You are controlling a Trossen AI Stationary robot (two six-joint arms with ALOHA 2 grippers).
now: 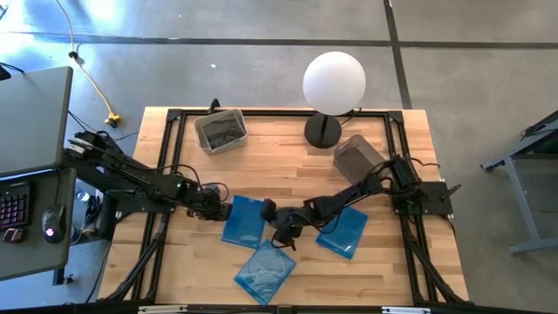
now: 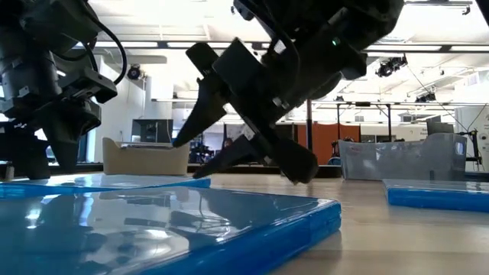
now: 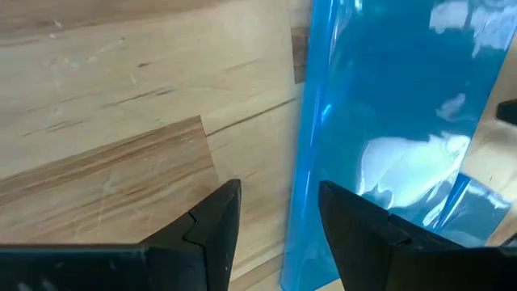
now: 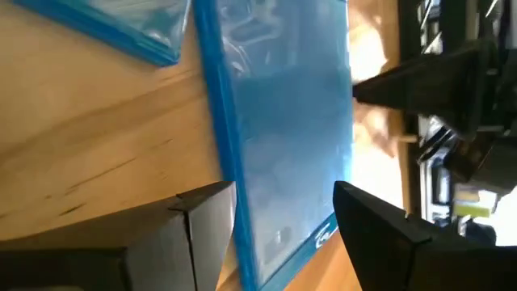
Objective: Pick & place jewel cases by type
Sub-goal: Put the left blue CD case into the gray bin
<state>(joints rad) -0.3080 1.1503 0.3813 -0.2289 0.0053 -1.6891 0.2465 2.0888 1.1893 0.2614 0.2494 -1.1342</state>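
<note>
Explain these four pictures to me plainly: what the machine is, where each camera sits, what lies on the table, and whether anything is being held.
Two dark robot arms work at a wooden table. One picture looks straight down, one looks level across the tabletop, and two come from cameras on the wrists. Three blue jewel cases lie flat: one in the middle, one nearer the front, one to the right. Two bins and a white globe lamp stand at the back. The left gripper and right gripper flank the middle case, both open, holding nothing.

The high view looks straight down on the whole bench (image 1: 288,148). The low view sits level at bench height. Both wrist views look close at 1 blue case (image 3: 388,121).
</note>
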